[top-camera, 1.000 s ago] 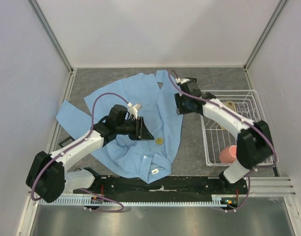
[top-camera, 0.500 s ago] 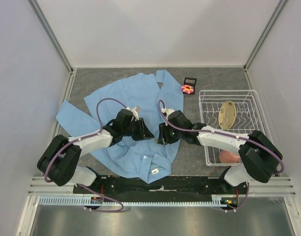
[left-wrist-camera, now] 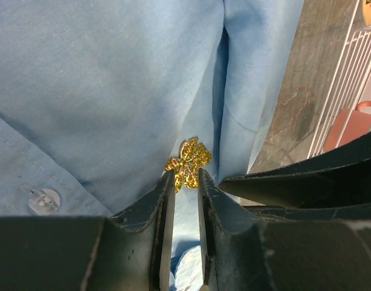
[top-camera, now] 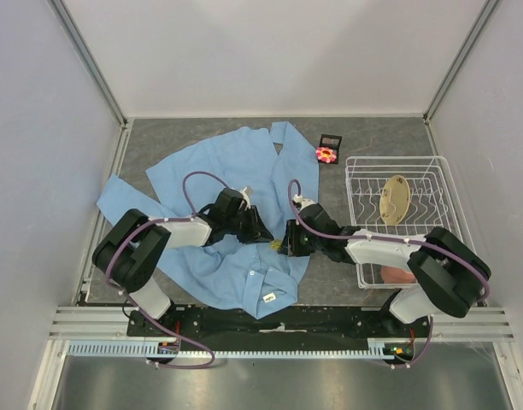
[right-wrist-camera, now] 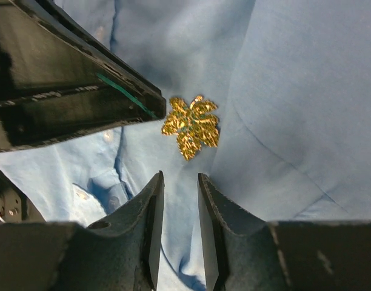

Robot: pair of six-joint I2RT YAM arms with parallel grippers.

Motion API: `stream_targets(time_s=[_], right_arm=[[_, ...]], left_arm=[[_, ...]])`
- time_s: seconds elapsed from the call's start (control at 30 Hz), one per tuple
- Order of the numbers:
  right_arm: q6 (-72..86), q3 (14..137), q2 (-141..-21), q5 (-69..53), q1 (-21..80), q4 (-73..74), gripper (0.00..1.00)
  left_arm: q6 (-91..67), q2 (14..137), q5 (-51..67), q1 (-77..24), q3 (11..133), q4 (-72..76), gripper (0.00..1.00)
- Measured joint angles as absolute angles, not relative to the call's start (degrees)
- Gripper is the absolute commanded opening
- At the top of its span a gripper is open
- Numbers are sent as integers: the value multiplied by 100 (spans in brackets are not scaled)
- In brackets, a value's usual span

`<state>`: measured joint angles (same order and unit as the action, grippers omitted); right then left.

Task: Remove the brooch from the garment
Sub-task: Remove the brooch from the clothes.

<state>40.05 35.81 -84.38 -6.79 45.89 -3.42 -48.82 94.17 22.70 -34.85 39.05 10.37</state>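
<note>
Pink flower-shaped brooch with a yellow and dark red centre (top-camera: 326, 154), off the light blue button-up shirt (top-camera: 227, 162)

It lies on the grey table (top-camera: 381, 137) just beside the shirt's far right edge, in a small dark box (top-camera: 331, 139), and seems already free of the cloth. The left gripper (left-wrist-camera: 184, 182) and right gripper (right-wrist-camera: 179, 182) meet low over the shirt's near part at the gold brooch still on the shirt, each with fingers slightly parted and holding nothing. The brooch to remove lies right between their fingertips. Being round, the pink one has no long axis.
</note>
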Motion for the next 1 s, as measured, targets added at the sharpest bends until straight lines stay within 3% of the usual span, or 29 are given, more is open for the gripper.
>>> stream_targets(time_s=[0.27,0.83,0.93,1.0], right_arm=[[4292,3581,-8809,-637,4589,-751,35],[5140,3321,-8947,-777,4545,-1747,43],[5225,3315,-8864,-639,4547,-1647,44],[5284,3267,-8761,-528,4545,-1599,46]], left_arm=[[-4869,9647,2248,-3485,4099,784,22],[-4624,9896,2191,-3507,4582,95,23],[-4512,9880,2191,-3514,4624,-43,30],[-4377,9754,2097,-3557,4635,-250,42]])
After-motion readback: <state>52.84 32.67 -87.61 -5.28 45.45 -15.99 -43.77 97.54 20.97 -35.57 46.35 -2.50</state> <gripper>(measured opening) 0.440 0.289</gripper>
